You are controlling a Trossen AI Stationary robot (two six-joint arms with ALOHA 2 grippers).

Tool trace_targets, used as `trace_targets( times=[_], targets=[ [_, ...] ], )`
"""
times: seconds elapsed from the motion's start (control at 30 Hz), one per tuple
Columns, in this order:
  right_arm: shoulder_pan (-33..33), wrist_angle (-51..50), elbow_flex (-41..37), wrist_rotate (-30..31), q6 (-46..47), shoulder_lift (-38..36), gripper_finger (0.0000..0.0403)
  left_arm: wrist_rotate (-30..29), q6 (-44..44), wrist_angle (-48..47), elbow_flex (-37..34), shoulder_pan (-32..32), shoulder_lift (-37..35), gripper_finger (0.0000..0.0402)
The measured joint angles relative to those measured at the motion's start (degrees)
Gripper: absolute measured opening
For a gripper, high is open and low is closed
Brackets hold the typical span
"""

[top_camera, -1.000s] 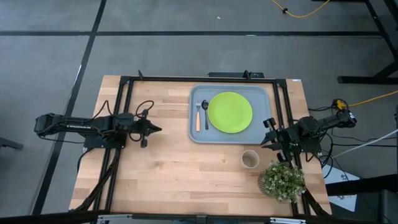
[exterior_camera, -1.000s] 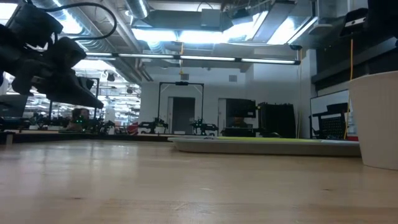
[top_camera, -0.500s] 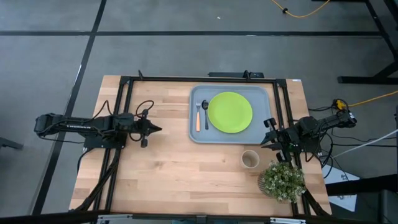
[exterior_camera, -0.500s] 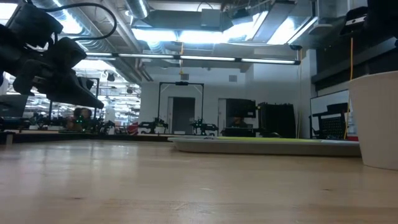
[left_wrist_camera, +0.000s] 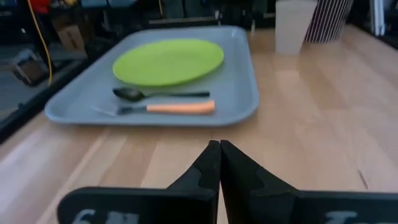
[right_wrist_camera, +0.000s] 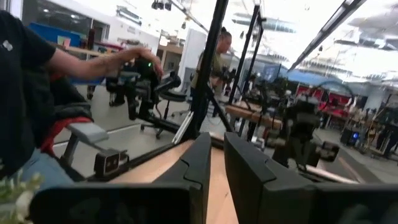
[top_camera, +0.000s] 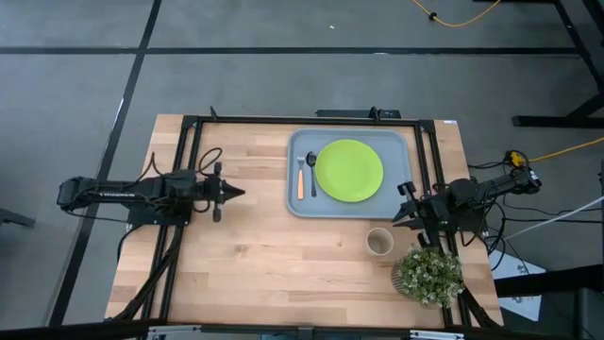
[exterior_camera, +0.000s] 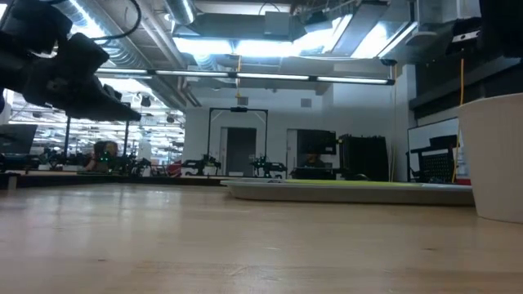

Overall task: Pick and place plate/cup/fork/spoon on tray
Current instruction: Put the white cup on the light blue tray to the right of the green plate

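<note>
Sitting on the tray [top_camera: 300, 203] already: plate [top_camera: 349, 170], fork [top_camera: 301, 177] and spoon [top_camera: 312, 174], cutlery lying side by side between the plate and the tray's left rim. Cup [top_camera: 379, 243] is standing on bare wood just off the tray's near-right corner, a potted plant [top_camera: 428, 275] crowding it close on the right. Left gripper [top_camera: 235, 195] is hovering over open table left of the tray, fingers pinched together, holding nothing. Right gripper [top_camera: 405, 212] is hanging at the table's right edge near the cup, fingers narrowly apart, gripping nothing. Wide clear wood is lying across the left half.
</note>
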Motion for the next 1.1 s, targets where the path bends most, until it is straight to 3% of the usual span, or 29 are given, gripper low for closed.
trace_targets(
  times=[0.53,0.87,1.0,1.1],
  targets=[
    [0.0,-1.2,0.0,0.0,-0.2,0.0,0.0051,0.2,0.0,0.0,0.0,0.0,-14.8,0.0],
    [0.0,-0.8,0.0,0.0,-0.3,0.0,0.0051,0.2,0.0,0.0,0.0,0.0,-14.8,0.0],
    [0.0,4.7,0.0,0.1,-0.4,0.0,0.0051,0.2,0.0,0.0,0.0,0.0,-14.8,0.0],
    [0.0,8.8,1.7,4.5,-1.4,0.0,0.0051,0.2,0.0,0.0,0.0,0.0,-14.8,0.0]
  ],
)
